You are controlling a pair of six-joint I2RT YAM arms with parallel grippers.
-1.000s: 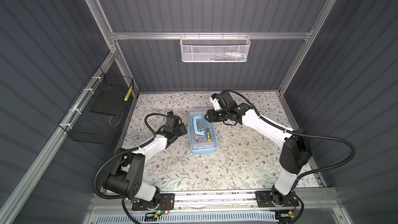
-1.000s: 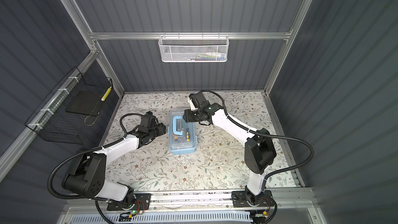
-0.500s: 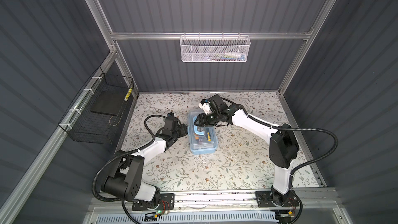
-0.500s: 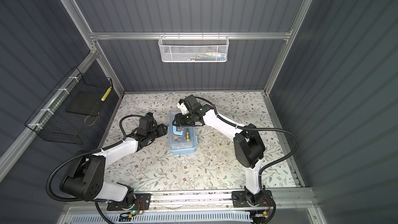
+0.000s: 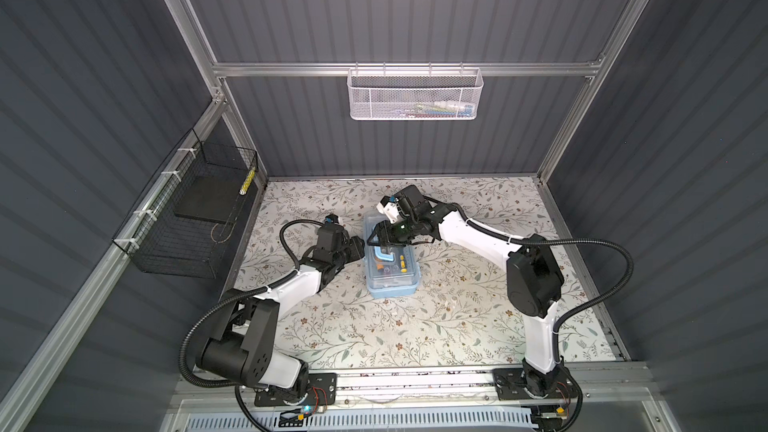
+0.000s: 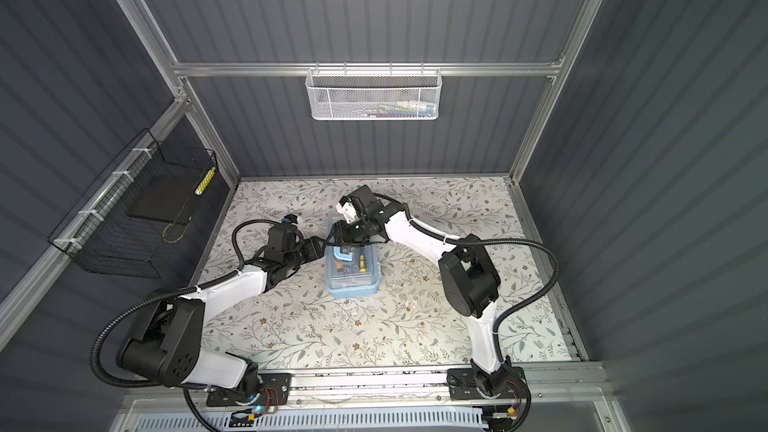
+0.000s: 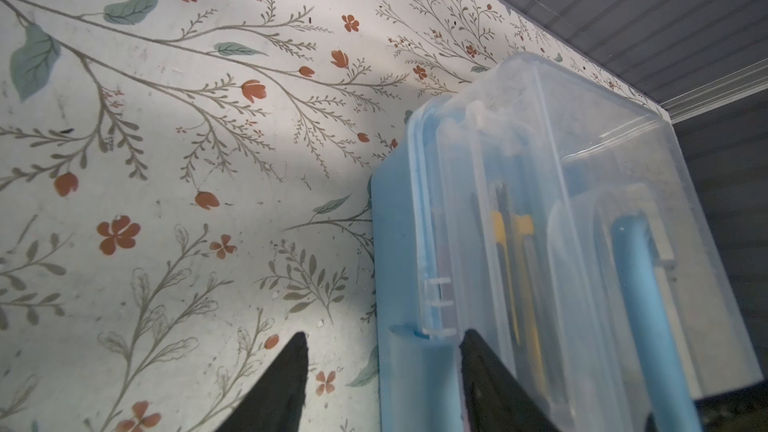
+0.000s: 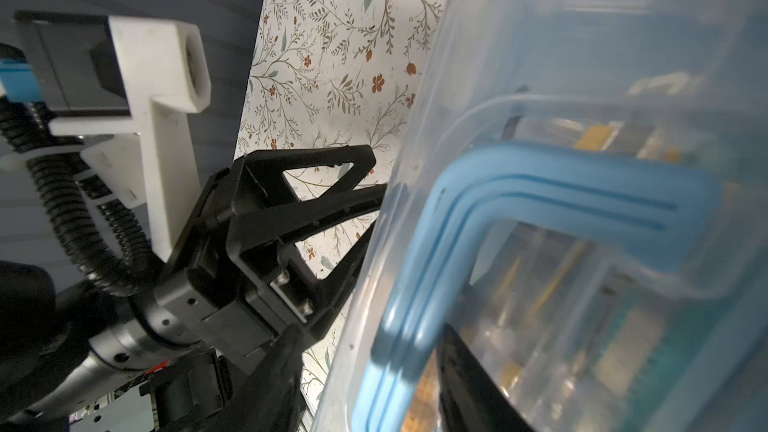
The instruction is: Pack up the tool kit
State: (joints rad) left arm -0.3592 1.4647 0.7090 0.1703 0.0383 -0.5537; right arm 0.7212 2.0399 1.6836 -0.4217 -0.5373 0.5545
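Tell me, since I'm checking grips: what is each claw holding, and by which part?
Nothing is clamped yet. The right claw straddles the blue handle, jaws apart; the left claw straddles the side edge of the box, one finger clear of it.

Overhead view, counted. Two robot arms: left arm (image 5: 291, 288) at lower left, right arm (image 5: 478, 234) at right. Two grippers, left gripper (image 5: 360, 248) and right gripper (image 5: 377, 243), each with two black fingers. One light-blue tool box (image 5: 390, 284) at centre, with one blue handle (image 8: 561, 197); the tools inside are too blurred to count. Two baskets: one white mesh basket (image 5: 415, 95) at upper centre and one black wire basket (image 5: 187, 218) at left, which holds one yellow-and-black item (image 5: 248, 182).
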